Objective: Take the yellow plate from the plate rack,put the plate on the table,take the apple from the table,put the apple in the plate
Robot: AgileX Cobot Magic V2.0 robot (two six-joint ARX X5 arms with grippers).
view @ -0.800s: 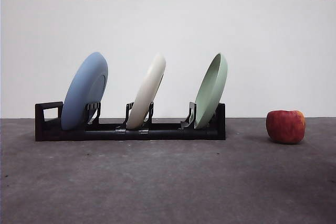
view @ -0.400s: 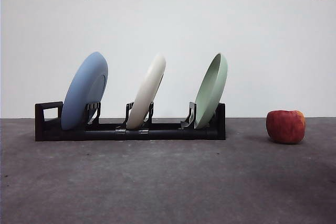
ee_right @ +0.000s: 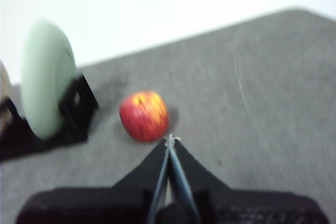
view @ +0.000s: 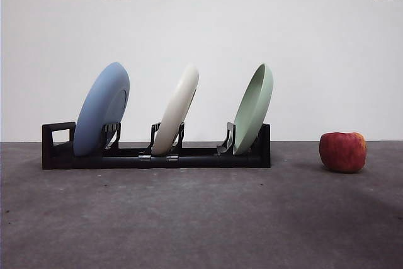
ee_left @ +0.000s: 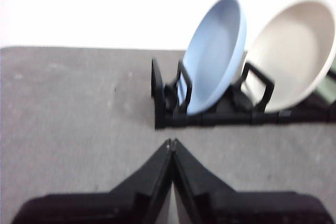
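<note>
Left gripper point(ee_left: 171, 142) – jaws clenched tip to tip, grasping nothing, above bare table point(view: 201, 218); plate rack point(view: 157, 154) ahead of jaws, blue plate point(ee_left: 215, 53) nearest, yellow plate point(ee_left: 294, 51) upright in middle slot, beyond. Right gripper point(ee_right: 170, 139) – jaws pressed together, empty; apple point(ee_right: 144, 115) on table just ahead of tips, green plate point(ee_right: 46, 77) off to side.
</note>
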